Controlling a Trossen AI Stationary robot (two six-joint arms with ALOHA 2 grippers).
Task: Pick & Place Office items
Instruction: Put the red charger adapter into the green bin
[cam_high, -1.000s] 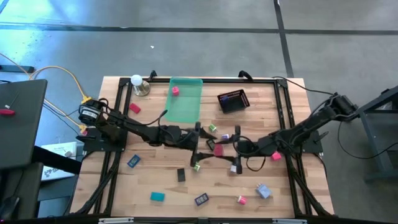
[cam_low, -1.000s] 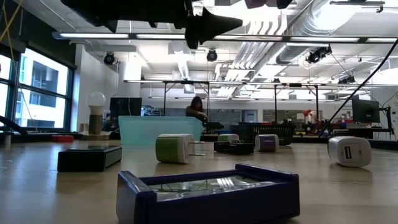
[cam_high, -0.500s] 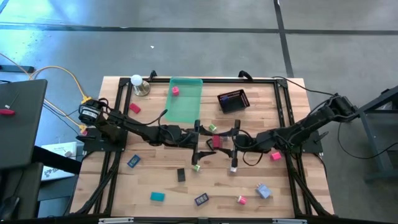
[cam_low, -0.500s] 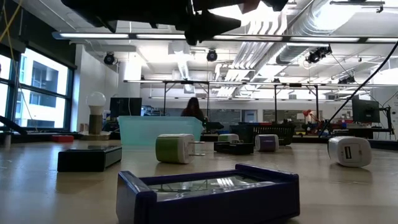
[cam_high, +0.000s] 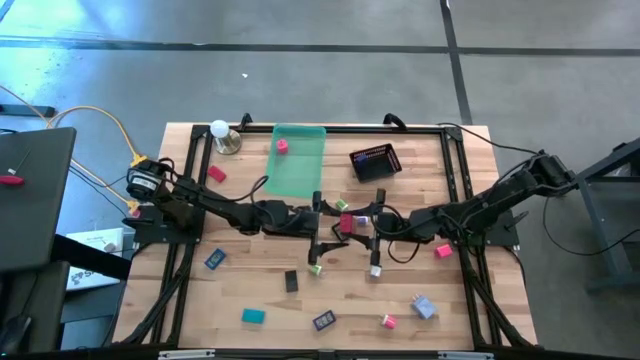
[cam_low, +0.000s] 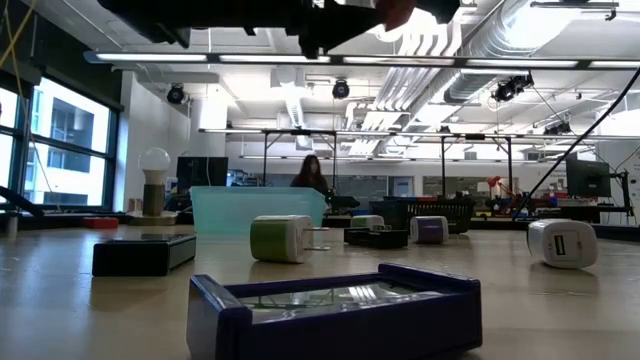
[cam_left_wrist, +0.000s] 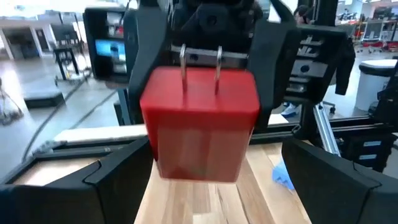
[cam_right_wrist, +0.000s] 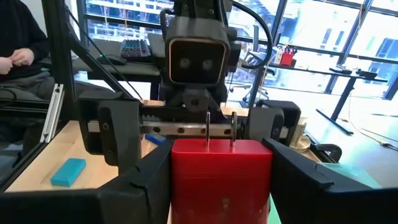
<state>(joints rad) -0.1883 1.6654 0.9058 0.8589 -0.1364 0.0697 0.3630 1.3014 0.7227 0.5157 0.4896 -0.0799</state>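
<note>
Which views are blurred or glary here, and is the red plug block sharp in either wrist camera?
Left wrist view: the red plug block is soft, too close to focus. Right wrist view: the same block is sharper, prongs distinct. Low view: ceiling lights glare, arms overhead in silhouette, near dark blue tray slightly soft. High view: evenly lit.

No readable text, label or number anywhere.
</note>
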